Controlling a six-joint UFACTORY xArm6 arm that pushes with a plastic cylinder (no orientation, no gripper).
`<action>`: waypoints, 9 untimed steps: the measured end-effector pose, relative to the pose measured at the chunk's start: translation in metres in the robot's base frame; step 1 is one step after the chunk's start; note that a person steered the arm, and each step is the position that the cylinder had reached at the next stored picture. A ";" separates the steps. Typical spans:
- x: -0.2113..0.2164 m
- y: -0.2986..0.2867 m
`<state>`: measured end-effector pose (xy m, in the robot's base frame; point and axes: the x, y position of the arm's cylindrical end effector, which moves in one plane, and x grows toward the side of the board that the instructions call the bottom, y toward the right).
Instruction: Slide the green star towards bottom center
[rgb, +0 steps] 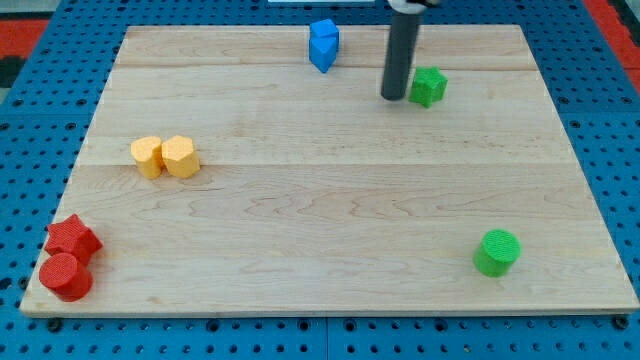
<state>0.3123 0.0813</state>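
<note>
The green star lies near the view's top, right of centre, on the wooden board. My tip is at the end of the dark upright rod, just left of the green star and close to touching it. A blue block stands further left at the view's top. A green cylinder stands at the view's lower right.
Two yellow blocks sit side by side at the view's left. A red star and a red cylinder sit together at the view's bottom left corner. Blue pegboard surrounds the board.
</note>
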 end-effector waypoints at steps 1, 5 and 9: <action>-0.034 0.050; -0.044 0.117; -0.023 0.076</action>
<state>0.2896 0.1576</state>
